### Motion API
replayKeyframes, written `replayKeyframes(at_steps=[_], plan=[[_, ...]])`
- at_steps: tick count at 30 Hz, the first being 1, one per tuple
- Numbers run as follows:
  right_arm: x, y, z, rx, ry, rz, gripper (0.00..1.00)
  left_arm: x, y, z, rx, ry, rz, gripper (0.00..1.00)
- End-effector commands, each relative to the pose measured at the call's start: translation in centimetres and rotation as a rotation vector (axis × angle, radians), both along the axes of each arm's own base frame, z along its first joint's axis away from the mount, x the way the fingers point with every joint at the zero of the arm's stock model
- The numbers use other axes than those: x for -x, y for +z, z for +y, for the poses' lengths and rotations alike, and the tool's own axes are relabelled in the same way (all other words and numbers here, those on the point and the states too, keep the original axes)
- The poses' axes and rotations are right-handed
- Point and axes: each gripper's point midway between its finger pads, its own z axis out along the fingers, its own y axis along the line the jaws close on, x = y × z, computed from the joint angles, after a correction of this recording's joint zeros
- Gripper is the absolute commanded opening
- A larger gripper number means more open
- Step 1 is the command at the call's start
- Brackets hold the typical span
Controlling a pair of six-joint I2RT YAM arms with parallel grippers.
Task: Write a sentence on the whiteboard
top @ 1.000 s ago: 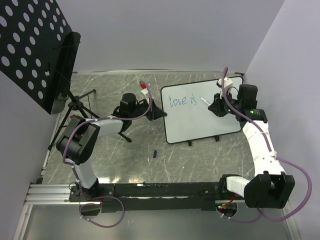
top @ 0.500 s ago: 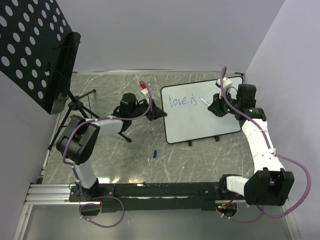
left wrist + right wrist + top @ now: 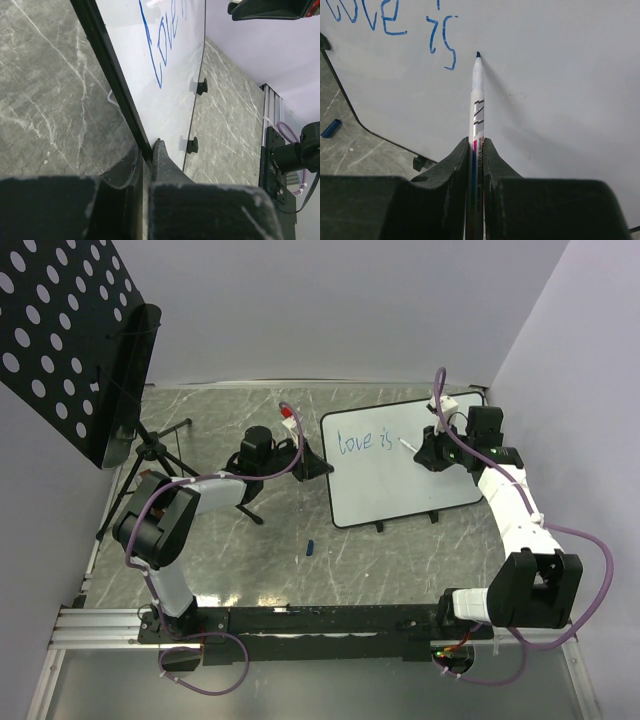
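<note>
Blue handwritten sentence (image 3: pixel 365 442) reads "love is" so far, at the upper left of the glossy white, black-rimmed whiteboard (image 3: pixel 400 485), which sits on the grey marbled surface (image 3: pixel 230 540). Right jaws pinch a slim white marker (image 3: pixel 477 100); its tip looks to be touching the board just right of "is". Left jaws clamp the board's left rim. Next word likely starts here: light even pressure, match the existing baseline and letter height, leave a word gap, keep the left clamp firm so the board can't skate.
</note>
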Motion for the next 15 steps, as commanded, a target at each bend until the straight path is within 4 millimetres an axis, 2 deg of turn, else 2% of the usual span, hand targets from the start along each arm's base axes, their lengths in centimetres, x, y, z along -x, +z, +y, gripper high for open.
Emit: replayKeyframes(at_steps=[1, 7, 15], plan=[[-1.8, 1.9, -0.3, 0.011, -0.018, -0.070, 0.00, 0.0, -0.6, 0.0, -0.059, -0.017, -0.120, 0.01], [-2.2, 1.4, -0.8, 0.025, -0.054, -0.058, 0.00, 0.1, -0.7, -0.1, -0.060, -0.023, -0.114, 0.01], [-2.9, 2.2, -1.6, 0.041, -0.103, -0.084, 0.00, 0.1, -0.8, -0.2, -0.059, -0.024, -0.114, 0.01]])
